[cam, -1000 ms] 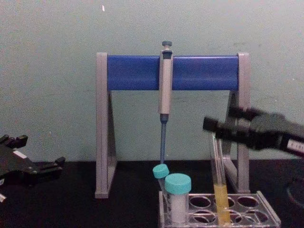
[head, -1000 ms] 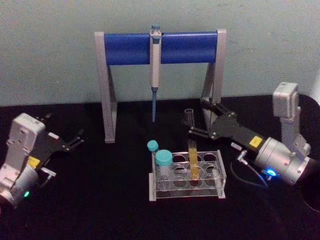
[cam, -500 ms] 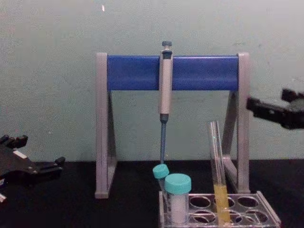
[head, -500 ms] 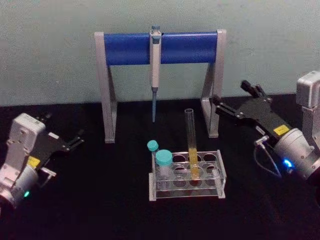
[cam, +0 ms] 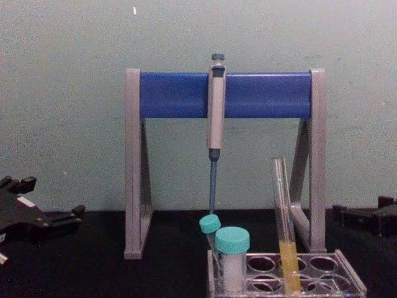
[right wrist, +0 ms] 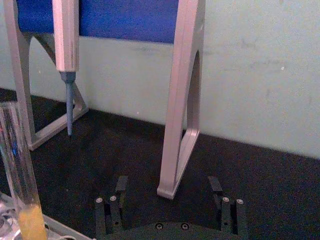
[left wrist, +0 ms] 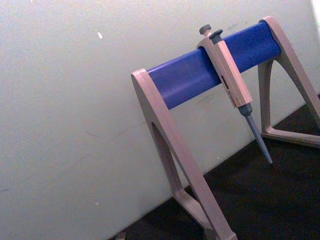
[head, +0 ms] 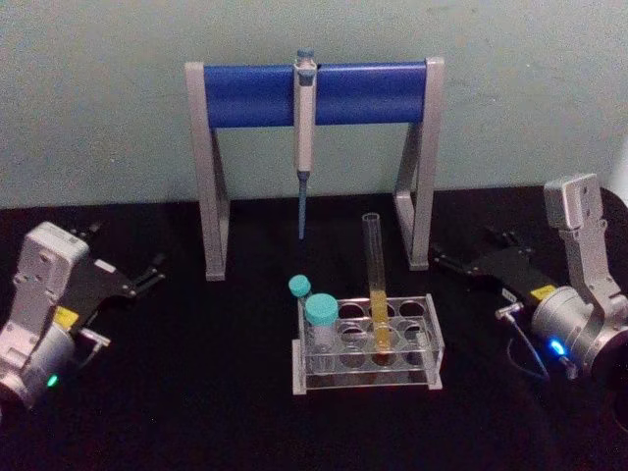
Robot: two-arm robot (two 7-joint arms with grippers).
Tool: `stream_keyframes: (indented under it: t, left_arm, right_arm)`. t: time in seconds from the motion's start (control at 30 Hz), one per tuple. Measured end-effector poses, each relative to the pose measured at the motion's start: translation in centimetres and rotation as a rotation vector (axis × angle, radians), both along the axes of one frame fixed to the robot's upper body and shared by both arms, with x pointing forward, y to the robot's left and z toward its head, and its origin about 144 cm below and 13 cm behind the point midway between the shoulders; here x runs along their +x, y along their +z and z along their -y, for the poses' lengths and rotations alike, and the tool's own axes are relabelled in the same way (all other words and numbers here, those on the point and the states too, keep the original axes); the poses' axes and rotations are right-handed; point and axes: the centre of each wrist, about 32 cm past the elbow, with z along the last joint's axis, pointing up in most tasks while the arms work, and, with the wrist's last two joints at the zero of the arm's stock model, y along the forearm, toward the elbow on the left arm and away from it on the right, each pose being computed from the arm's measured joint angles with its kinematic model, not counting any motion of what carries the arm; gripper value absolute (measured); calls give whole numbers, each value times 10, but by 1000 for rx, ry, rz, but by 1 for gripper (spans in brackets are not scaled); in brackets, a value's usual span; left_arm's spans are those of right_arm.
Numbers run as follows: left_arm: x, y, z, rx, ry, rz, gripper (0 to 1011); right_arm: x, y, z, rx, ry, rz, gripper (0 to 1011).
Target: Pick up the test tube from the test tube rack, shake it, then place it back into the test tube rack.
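The test tube (head: 374,280), long and clear with yellow liquid in its lower part, stands upright in a middle hole of the test tube rack (head: 431,343). It also rises from the test tube rack (cam: 347,282) as the test tube (cam: 283,211) in the chest view. My right gripper (head: 465,251) hangs open, low over the table, well to the right of the tube and apart from it. In the right wrist view the right gripper (right wrist: 167,202) has nothing between its spread fingers (right wrist: 111,207), and the test tube (right wrist: 17,170) stands off to one side. My left gripper (head: 147,274) rests open at the far left.
Two teal-capped tubes (head: 320,316) stand in the rack's left holes. Behind the rack is a tall grey-and-blue pipette stand (head: 314,94) with a pipette (head: 304,128) hanging from it. The stand's right leg (head: 417,211) is close to the right gripper.
My right gripper has pulled away from the test tube, moving right and then down toward the table. The tube stays in the rack. The left arm has not moved.
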Motion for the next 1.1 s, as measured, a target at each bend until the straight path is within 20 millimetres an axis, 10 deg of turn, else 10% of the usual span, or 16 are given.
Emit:
stream_keyframes:
  t: [1.1]
  left_arm:
    - [0, 0, 0, 0, 0, 0, 1001]
  right_arm:
    - [2, -5, 0, 7, 9, -29, 1000]
